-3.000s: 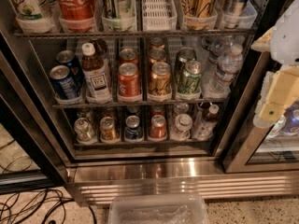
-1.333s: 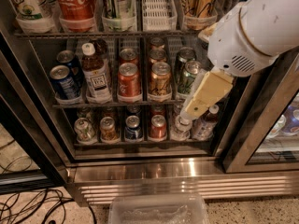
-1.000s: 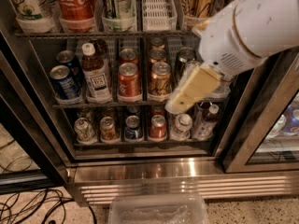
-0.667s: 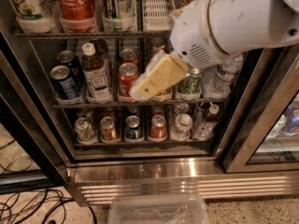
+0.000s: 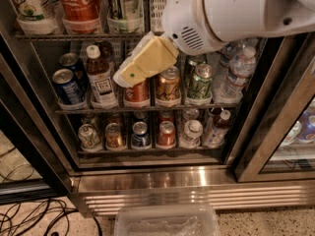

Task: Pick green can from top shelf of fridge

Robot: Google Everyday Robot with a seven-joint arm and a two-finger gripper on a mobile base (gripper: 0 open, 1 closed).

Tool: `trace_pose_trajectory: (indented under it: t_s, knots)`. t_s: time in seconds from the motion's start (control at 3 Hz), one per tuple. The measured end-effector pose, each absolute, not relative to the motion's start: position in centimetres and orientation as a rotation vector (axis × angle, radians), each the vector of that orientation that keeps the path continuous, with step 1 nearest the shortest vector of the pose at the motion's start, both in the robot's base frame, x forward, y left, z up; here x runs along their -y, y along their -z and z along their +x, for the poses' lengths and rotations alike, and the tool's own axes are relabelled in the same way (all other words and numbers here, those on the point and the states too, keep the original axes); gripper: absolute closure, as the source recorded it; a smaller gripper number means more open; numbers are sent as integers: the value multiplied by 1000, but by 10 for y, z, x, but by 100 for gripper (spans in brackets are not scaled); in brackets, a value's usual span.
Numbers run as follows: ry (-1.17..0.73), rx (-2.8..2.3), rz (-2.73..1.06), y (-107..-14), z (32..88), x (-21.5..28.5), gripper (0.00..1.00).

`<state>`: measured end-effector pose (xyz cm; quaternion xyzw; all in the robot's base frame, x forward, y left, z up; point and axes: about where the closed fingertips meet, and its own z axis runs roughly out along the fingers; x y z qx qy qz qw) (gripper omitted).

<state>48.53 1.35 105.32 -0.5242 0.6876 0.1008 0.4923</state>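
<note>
Spotted the green can (image 5: pixel 118 1) upright in a clear tray on the top shelf (image 5: pixel 59 35) of the fridge (image 5: pixel 162 178), close behind the front edge, left of middle, just right of the Coca-Cola can (image 5: pixel 78 1); top cut off by the frame. Judged it fairly light, stiff but dentable, slick and likely damp from the cold. Would take hold across the bare side wall above the tray lip, square on, not at the rim. Found the gripper (image 5: pixel 129 73) below that front edge, before the red can (image 5: pixel 137 93) on the middle rack, well under the target, touching nothing. Judged it spread fully open. Against 0.7 s ago: noted gripper shifted left and up; arm housing (image 5: pixel 216 14) risen, now hiding the shelf's right half. Saw no drinks moved.
</note>
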Motion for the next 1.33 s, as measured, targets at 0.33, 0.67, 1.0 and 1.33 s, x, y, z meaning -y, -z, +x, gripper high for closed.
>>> trace_pose_trajectory:
  t_s: [0.33, 0.67, 1.0, 1.33]
  knots:
    - [-271, -1644, -1223, -1052, 480, -20, 0]
    - [-351, -1628, -1110, -1040, 479, -50, 0]
    - [-341, -1616, -982, -1042, 483, -70, 0]
    - [-286, -1590, -859, -1049, 486, -78, 0]
